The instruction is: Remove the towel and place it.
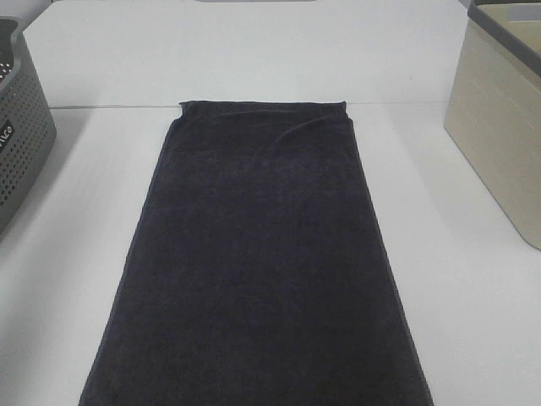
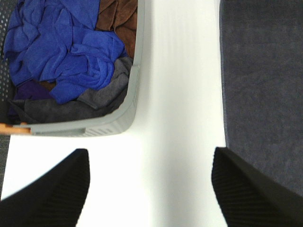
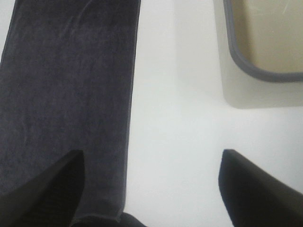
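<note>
From the high camera, the towel (image 1: 258, 271) lies flat down the middle of the white table (image 1: 473, 288), its far hem toward 12 o'clock, a grey perforated basket (image 1: 21, 135) at 9 o'clock and a beige bin (image 1: 499, 127) at 3 o'clock; neither arm shows. The left wrist camera shows the left gripper (image 2: 150, 187) spread wide above bare table, between the towel's edge (image 2: 262, 85) and the basket (image 2: 128, 101) of blue, brown and grey cloths (image 2: 71, 52). The right wrist camera shows the right gripper (image 3: 151, 189) spread too, one finger (image 3: 52, 194) over the towel (image 3: 66, 85), the bin (image 3: 258, 66) nearby.

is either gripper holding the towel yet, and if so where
Nothing is held. The left gripper and right gripper are both open over the table; the towel lies flat.
</note>
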### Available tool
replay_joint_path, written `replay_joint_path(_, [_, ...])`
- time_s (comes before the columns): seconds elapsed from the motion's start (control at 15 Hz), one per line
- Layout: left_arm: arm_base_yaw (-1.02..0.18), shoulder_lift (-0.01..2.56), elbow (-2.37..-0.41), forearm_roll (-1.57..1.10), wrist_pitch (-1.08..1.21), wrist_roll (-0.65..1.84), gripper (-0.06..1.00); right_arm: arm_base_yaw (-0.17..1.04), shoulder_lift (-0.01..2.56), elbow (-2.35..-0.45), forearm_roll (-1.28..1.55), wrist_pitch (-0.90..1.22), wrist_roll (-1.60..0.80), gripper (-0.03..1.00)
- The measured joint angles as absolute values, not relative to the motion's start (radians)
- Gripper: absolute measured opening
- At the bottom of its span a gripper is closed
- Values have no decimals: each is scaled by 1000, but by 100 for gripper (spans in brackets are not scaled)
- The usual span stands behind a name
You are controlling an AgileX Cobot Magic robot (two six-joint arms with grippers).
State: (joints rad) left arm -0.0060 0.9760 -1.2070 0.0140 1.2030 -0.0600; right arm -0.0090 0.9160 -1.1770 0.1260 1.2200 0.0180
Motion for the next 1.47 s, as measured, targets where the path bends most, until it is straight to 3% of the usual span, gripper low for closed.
replay_joint_path(0.27, [-6, 668, -1011, 55, 1203, -63, 68, -9, 612, -920, 126, 1220, 21, 77])
replay_joint_path(0.73, [-6, 125, -543, 117, 1126, 0, 68, -9, 206, -649, 124, 1222, -94, 77])
replay_joint_path(1.07, [-6, -4, -525, 93, 1075, 10, 68, -9, 2, -540, 123, 1203, -100, 77])
replay_joint_path(1.47, [-6, -6, -519, 9, 1077, 109, 68, -9, -4, -459, 67, 1116, -82, 77])
